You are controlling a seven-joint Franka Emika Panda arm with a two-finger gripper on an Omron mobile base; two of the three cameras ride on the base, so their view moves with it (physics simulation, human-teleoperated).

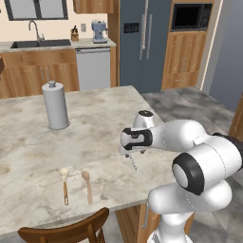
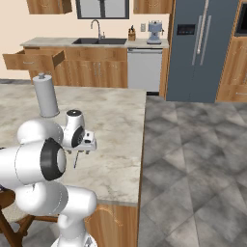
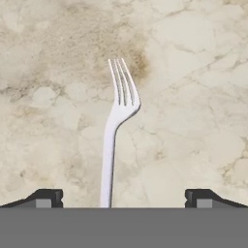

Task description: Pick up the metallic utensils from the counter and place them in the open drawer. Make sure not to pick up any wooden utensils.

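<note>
Wooden spoons: I see two wooden spoons [image 1: 76, 186] lying side by side at the lower left of the left base picture, near the front edge of the surface [image 1: 28, 142]. Those I leave alone.
Canister: a grey canister [image 1: 55, 105] stands upright at upper left, well apart from the spoons.
Fork: the silver fork [image 3: 116, 131] lies flat in the middle of the hand picture, tines toward the top of the frame, handle running down between my fingertips [image 3: 46, 197].
Tool: my tool [image 3: 123, 198] hovers over the fork with its tips wide apart, one at each lower corner of the hand picture, gripping nothing.
Drawer: an open drawer [image 2: 34, 59] juts out at the upper left of the right base picture, far across the kitchen.
Progress: I judge nothing delivered yet. The fork is unlifted, and I cannot spot the knife.
Remaining: grasp the fork, carry it to the drawer, then find the knife.
</note>
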